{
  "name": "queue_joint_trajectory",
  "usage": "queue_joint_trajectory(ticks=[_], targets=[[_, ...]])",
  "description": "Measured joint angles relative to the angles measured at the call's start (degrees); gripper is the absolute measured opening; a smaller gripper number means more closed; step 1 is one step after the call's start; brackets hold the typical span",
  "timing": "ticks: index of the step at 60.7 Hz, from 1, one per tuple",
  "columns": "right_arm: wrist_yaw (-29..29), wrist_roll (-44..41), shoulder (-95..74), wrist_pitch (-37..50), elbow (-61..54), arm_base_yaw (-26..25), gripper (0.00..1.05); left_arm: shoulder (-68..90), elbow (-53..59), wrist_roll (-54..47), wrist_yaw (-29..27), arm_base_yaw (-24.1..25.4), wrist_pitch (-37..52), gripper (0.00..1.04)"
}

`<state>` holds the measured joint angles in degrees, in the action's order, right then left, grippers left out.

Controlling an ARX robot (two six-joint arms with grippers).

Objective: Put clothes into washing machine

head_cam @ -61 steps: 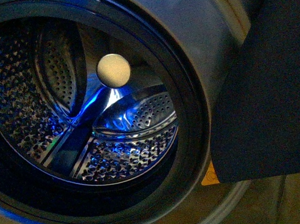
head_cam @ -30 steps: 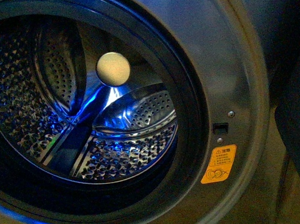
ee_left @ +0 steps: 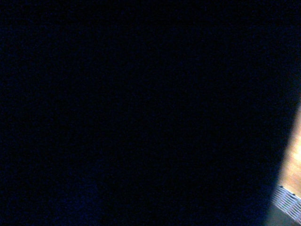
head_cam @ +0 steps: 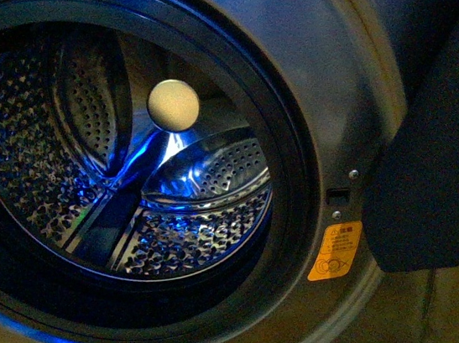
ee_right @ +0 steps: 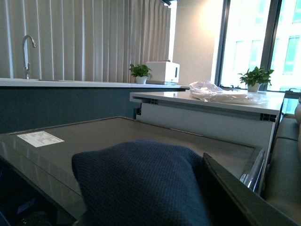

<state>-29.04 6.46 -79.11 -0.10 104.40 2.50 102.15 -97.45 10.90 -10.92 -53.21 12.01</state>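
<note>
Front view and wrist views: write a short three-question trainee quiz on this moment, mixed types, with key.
1. True or false: the clothes lie inside the steel drum.
2. The orange warning sticker is: A) inside the drum; B) on the washing machine front, beside the opening; C) on the clothes.
3. Fill in: the left wrist view is nearly ___.
Key: 1 false; 2 B; 3 black.

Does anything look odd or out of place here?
Nothing looks damaged. One oddity: the clothes hang to the right of the washing machine's opening, outside the empty drum, and cover part of the machine's front.
</note>
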Motion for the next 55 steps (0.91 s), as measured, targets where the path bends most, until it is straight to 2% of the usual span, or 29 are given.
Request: queue_joint_trajectory(ticks=[7,10,20,25,55], targets=[[0.04,0.00,0.00,0.00,0.00,0.00,0.70,-0.77,0.61,2.03,1.09,1.20,0.72,0.15],[0.04,0.00,0.00,0.00,0.00,0.00,0.77,-1.18,1.05,2.86,1.55,1.79,0.96,0.10],[0.00,0.07,0.02,0.04,0.00,0.02,0.99,-3.17,3.41,5.64,2.73,4.63,1.88,0.08],[-0.02,0.02,0.04,0.07,0.00,0.04,0.97,-4.37,4.70,7.02,4.39,6.38,2.32,0.08],[-0.13,0.02,0.28,0.15,0.00,0.04,0.97,-16.35,15.87,17.90,13.22,16.06,6.56,0.08]])
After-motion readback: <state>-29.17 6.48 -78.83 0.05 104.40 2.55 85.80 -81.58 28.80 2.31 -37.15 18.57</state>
